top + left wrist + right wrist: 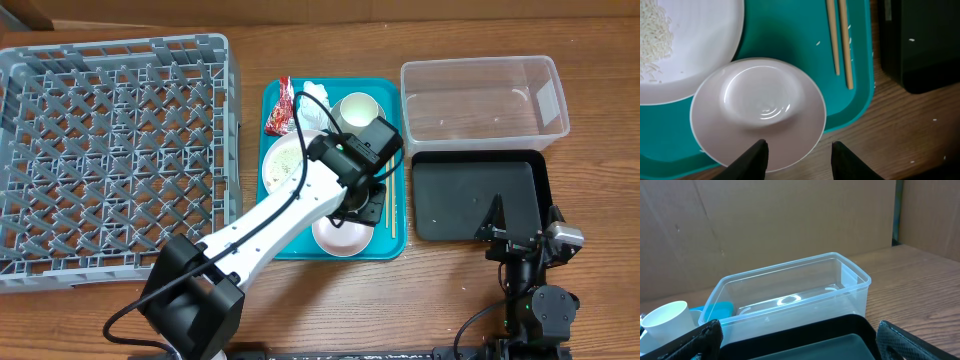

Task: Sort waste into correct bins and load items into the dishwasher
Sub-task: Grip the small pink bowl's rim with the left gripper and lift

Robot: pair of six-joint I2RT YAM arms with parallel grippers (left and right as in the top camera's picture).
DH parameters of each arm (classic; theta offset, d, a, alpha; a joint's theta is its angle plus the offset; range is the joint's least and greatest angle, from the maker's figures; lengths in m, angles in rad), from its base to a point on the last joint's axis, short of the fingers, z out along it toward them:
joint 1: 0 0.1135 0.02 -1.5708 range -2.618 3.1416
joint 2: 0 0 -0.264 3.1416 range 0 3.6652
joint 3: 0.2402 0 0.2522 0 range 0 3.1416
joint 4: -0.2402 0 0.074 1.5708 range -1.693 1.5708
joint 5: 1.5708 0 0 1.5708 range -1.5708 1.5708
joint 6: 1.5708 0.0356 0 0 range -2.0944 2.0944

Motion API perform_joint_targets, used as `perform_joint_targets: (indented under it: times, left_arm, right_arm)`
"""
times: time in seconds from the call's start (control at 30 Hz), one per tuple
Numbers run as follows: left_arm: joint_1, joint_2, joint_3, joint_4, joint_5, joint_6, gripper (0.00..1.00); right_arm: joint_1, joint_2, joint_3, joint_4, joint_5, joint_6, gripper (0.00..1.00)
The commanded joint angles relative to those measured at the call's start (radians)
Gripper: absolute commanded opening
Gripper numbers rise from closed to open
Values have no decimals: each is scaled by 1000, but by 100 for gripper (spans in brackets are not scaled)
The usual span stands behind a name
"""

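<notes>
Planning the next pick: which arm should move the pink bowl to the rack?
Left. The left gripper hovers above the bowl's rim, with the rack on its side; the right gripper waits open over the black tray, away from the bowl.

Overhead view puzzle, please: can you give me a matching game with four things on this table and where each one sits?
Things:
1. red snack wrapper
2. chopsticks
3. clear tub
4. grey dish rack

Places:
A. along the right edge of the teal tray
B. to the left of the teal tray
C. in the teal tray's far left corner
D. just beyond the black tray

Pairs: 1-C, 2-A, 3-D, 4-B.
</notes>
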Motion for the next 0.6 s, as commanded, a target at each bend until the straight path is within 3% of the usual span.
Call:
perform_joint_targets:
  times: [0.0, 0.17, 0.57]
  left_arm:
    - [-49, 8, -10, 8, -90, -107, 45]
    - [-92, 8, -11, 19, -128, -202, 45]
    - [-107, 109, -18, 33, -121, -250, 38]
  right_arm:
    - [-4, -8, -11, 6, 4, 2, 100]
    - [-4, -8, -11, 6, 4, 2, 100]
    - [-4, -8, -11, 6, 4, 2, 100]
